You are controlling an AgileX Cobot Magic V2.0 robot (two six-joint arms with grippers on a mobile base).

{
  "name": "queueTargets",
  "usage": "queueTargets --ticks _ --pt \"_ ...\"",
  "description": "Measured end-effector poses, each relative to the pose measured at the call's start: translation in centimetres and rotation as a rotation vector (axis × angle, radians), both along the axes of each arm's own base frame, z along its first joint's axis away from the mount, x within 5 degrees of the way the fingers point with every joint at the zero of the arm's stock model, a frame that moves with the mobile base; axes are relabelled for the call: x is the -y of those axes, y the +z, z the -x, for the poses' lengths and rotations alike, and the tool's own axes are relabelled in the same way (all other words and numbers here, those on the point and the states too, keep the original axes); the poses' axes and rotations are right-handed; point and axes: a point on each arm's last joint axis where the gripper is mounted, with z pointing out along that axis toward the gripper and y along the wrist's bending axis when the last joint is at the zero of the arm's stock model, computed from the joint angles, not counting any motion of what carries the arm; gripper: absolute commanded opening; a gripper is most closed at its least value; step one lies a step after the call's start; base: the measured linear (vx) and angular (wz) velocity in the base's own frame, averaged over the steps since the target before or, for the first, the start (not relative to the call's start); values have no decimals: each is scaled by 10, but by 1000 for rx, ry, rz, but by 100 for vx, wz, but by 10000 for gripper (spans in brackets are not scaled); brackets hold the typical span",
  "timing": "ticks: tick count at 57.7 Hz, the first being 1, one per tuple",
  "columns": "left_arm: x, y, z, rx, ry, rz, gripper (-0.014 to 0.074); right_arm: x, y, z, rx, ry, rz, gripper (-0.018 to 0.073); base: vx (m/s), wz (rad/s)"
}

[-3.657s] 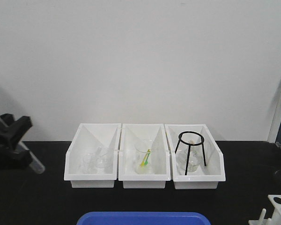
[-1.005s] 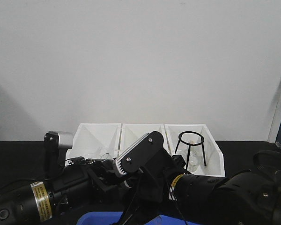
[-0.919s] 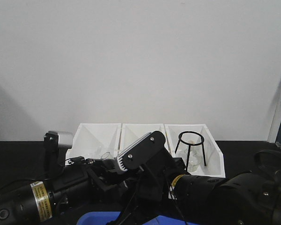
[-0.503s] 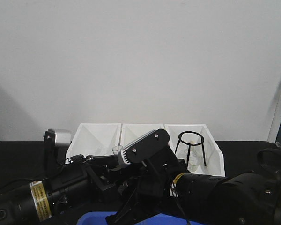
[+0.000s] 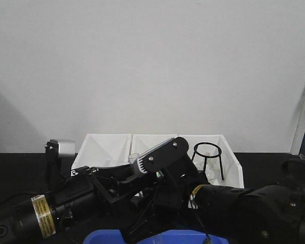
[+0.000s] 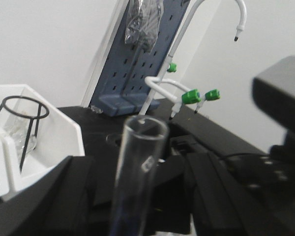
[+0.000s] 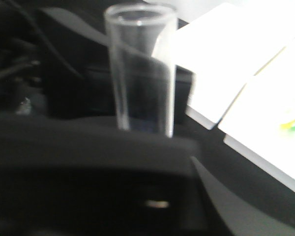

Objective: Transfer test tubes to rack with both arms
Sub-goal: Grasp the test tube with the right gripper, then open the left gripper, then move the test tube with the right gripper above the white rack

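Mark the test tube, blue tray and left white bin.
test tube (image 6: 136, 182): left wrist view, middle of glass wall.
blue tray (image 5: 104, 239): front view, bare left part.
left white bin (image 5: 104, 147): front view, inner sloped wall.

Test tube upright, close to the lens

A clear glass test tube (image 7: 141, 73) stands upright at centre with its open rim on top. Its lower end is hidden behind a broad, blurred black shape (image 7: 88, 182) across the bottom, too soft to identify. To the right, white bins (image 7: 236, 69) sit on the black counter (image 7: 211, 135), one showing a yellow-green item (image 7: 292, 123) at the edge. Dark, blurred machinery (image 7: 54, 73) lies behind the tube on the left.
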Motion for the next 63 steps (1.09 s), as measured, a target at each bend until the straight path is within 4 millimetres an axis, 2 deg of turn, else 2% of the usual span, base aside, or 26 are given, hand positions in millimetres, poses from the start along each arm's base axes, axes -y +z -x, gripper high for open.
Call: queueTargets --ticks 14,26,33,39,42,51,57,63 --pt "-1 3 -2 43 24 8 505 33 1 -22 -7 -122 -12 -8 0 0" --pt "-1 3 -2 52 25 3 505 56 10 -29 13 -192 -26 -8 0 0" --pt "-1 3 -2 54 25 1 505 78 19 -27 39 -251 -40 -6 0 0" --pt "-1 3 -2 54 26 1 505 108 25 -13 68 -323 -50 -6 0 0" --pt "-1 3 -2 54 26 1 505 133 29 2 100 -389 -60 -6 0 0" --pt "-1 3 -2 54 26 2 505 186 25 44 197 -574 -80 -6 0 0" --pt "-1 3 -2 54 26 2 505 207 20 69 242 -665 -84 -6 0 0" --pt "-1 3 -2 54 26 2 505 218 10 88 285 -728 -86 -6 0 0"
